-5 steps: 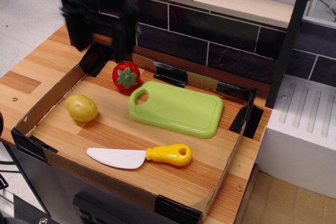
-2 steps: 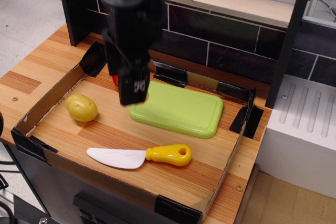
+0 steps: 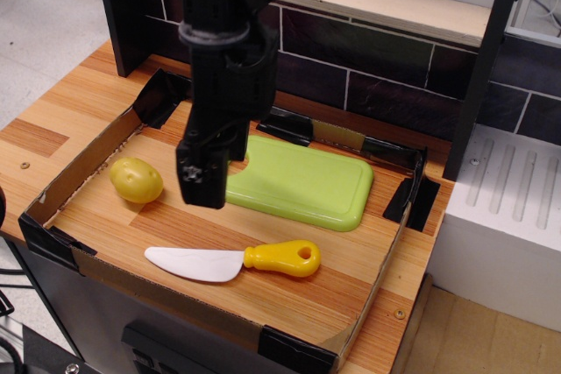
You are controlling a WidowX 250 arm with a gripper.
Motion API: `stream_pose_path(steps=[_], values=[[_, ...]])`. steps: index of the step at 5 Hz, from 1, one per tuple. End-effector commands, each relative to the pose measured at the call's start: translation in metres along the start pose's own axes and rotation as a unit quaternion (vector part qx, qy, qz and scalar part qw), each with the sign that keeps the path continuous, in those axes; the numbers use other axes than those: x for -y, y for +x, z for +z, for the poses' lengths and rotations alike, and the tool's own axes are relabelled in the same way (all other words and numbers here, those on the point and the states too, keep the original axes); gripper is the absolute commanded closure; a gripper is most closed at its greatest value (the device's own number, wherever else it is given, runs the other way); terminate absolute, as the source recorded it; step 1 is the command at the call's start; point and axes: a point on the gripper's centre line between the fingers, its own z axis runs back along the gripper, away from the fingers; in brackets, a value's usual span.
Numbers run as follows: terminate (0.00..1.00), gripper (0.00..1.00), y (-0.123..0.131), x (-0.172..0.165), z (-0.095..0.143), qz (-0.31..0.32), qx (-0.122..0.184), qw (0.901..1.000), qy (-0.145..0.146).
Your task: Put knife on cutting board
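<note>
The knife lies flat near the front of the tray, with its white blade to the left and its yellow handle to the right. The light green cutting board lies behind it, and its left end with the handle hole is hidden by the arm. My gripper hangs from the black arm above the tray floor, over the board's left edge and behind the knife's blade. It holds nothing, and its jaws read as one dark block, so I cannot tell how they stand.
A yellow potato sits left of the gripper. A low cardboard wall with black taped corners rings the wooden tray floor. A dark tiled backsplash rises behind, and a white block stands to the right.
The arm has swung in from the back left and come down toward the tray floor. It now hides the red tomato and the board's handle end. Knife, board and potato have not moved.
</note>
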Motion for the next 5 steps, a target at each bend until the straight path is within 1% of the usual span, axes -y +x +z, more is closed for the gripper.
stream_pose_path(steps=[1,2,3,4,5], values=[[0.0,0.0,-0.005,-0.001,-0.011,-0.032,0.042,0.9981,0.032],[0.0,0.0,0.001,-0.001,-0.023,-0.023,0.047,0.9979,0.039],[0.0,0.0,0.01,-0.001,-0.036,-0.014,0.037,0.9986,0.034],[0.0,0.0,0.015,0.002,-0.051,-0.036,0.021,0.9983,0.041],[0.0,0.0,0.022,0.004,-0.055,-0.031,0.018,0.9988,0.034]])
